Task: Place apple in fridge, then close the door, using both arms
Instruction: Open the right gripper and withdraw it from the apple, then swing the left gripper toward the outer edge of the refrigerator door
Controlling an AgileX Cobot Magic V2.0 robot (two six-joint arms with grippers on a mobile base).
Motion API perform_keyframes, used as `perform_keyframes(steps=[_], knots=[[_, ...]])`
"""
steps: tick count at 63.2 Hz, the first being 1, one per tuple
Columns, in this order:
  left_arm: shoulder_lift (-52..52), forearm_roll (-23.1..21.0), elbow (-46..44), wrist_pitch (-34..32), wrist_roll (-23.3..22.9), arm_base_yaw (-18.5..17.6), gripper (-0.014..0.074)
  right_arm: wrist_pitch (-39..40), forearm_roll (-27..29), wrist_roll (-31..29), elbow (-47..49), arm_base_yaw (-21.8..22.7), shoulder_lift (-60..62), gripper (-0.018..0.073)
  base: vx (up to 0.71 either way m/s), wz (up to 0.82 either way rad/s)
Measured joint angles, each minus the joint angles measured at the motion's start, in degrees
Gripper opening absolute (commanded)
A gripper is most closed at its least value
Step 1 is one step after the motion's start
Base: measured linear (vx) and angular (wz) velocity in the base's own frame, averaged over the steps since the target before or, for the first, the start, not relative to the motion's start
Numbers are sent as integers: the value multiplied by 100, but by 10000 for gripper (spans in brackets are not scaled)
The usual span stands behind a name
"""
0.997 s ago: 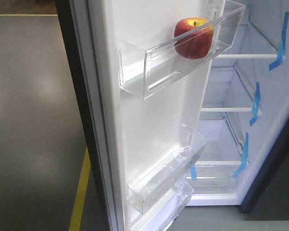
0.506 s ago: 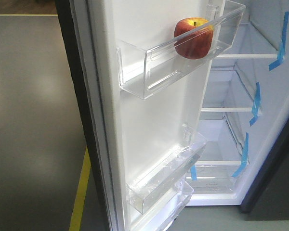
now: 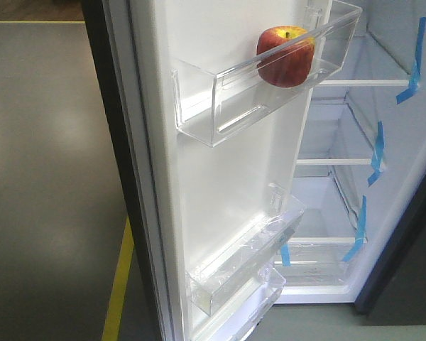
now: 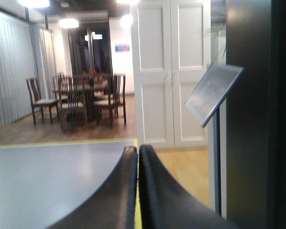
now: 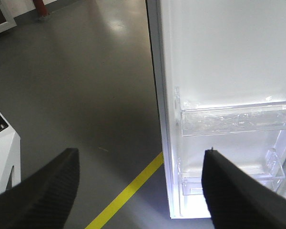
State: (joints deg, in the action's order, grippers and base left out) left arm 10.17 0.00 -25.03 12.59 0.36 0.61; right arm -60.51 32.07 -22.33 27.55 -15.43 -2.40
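The red apple (image 3: 286,56) rests in the top clear bin (image 3: 227,106) of the open door (image 3: 220,185), whose white lining faces me. Behind it the fridge (image 3: 341,206) shows white shelves with blue tape strips. No gripper appears in the front view. In the left wrist view my left gripper (image 4: 137,151) is shut, fingertips together, nothing between them, beside the door's dark outer face (image 4: 257,114). In the right wrist view my right gripper (image 5: 140,157) is open and wide apart, held clear of the door's lower edge (image 5: 181,210) and its lower bins (image 5: 233,119).
Grey floor with a yellow line (image 3: 117,291) runs left of the door. A white unit (image 5: 2,152) stands at the left of the right wrist view. The left wrist view shows a sign stand (image 4: 214,90), white double doors and a dining table with chairs far off.
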Motion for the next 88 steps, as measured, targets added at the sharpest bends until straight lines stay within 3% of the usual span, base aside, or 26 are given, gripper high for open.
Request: perform_keyframes(steps=[10, 22, 59, 67, 76, 88], knots=[[1150, 0, -1176, 1285, 208, 0, -6, -11, 5, 0, 0, 0, 0, 513, 0, 0], [2396, 0, -2050, 2346, 232, 0, -6, -13, 5, 0, 0, 0, 0, 513, 0, 0], [4822, 0, -2227, 2331, 237, 0, -6, -38, 5, 0, 0, 0, 0, 513, 0, 0], [5456, 0, -2569, 2716, 237, 0, -6, -38, 5, 0, 0, 0, 0, 513, 0, 0], [6228, -493, -3190, 3197, 574, 0, -6, -38, 5, 0, 0, 0, 0, 513, 0, 0], [7102, -1610, -3947, 3337, 1221, 0, -6, -38, 5, 0, 0, 0, 0, 513, 0, 0]])
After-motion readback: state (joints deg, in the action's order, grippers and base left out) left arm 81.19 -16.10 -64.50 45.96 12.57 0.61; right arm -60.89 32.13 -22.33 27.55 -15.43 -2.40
